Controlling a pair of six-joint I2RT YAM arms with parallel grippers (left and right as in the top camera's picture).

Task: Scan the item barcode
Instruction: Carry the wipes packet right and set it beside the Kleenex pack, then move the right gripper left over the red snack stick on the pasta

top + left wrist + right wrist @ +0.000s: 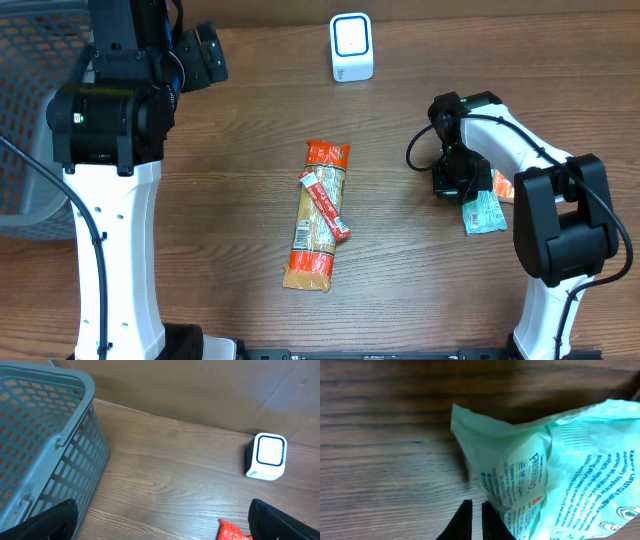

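- Near the desk's (250, 150) right edge: mint-green packet (484, 212), lying flat, partly under the right pincer (476, 522).
- Clenched: right pincer, tips almost together at the packet's edge; grip on it impossible to tell.
- Released, spread wide: left pincer (162, 529), over the far-left corner beside the basket (45, 435).
- At the far edge: white scanner (351, 47), upright.

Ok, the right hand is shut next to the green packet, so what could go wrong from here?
1. In the right wrist view the right hand is shut at the edge of the green packet, and I cannot tell whether any film is pinched. A lift may come up empty or slip.
2. The packet is crumpled, so its barcode may reach the scanner creased or facing away.
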